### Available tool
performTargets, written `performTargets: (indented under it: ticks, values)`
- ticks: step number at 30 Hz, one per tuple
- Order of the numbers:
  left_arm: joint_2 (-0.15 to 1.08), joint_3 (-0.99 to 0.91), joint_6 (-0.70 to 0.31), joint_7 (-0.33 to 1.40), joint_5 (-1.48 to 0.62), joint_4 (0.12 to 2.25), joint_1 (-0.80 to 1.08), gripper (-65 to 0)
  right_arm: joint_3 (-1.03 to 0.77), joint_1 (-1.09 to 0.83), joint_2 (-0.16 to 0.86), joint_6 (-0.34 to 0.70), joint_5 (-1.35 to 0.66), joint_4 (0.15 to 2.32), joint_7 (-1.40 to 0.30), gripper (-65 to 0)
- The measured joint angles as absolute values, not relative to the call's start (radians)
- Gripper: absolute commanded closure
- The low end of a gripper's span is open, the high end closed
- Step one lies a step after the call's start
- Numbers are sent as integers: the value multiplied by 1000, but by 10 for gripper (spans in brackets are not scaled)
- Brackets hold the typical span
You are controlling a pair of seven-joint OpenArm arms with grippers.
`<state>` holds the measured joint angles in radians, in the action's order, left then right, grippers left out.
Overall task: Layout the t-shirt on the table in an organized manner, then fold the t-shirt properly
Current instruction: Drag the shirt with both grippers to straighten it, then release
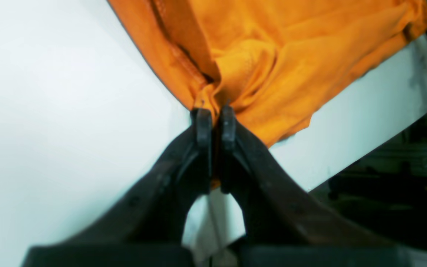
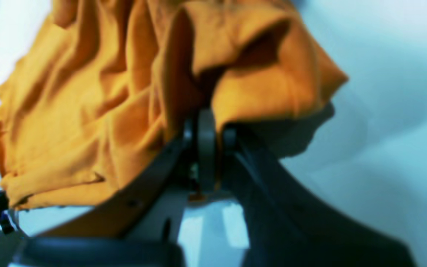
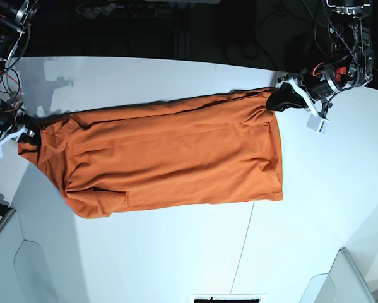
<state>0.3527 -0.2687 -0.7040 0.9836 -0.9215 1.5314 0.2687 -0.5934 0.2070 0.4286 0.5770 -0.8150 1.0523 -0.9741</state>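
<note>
The white table [image 3: 176, 252] carries the orange t-shirt [image 3: 170, 158], stretched lengthwise across its far half between the 2 arms, with long creases along the cloth. The left gripper [image 1: 213, 120], at the shirt's corner on the base view's right, is clamped on a bunched edge. The right gripper [image 2: 208, 129], at the opposite end, is likewise pinched onto gathered cloth.
</note>
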Motion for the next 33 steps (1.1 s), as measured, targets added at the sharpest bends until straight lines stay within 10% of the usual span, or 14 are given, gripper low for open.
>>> performTargets:
  ticks: [17,19,24,33]
  values:
    - [440,-268,-693,1220,-1187,1575,336,-1,-660,-88,430,581,-814,1333,-981,0]
    - [441,-268,-693,1223,-1187,1575,336,-98,-661,-85,430,581,-814,1335,-977,0]
    - [444,-268,-693,1223,-1193,1575,336,-211,-672,-68,432,580,-793,1335,-977,-271]
    - [478,-365,-692,1227,-1250,1638,337,-211,-756,-67,490,580,-791,1401,-927,-278]
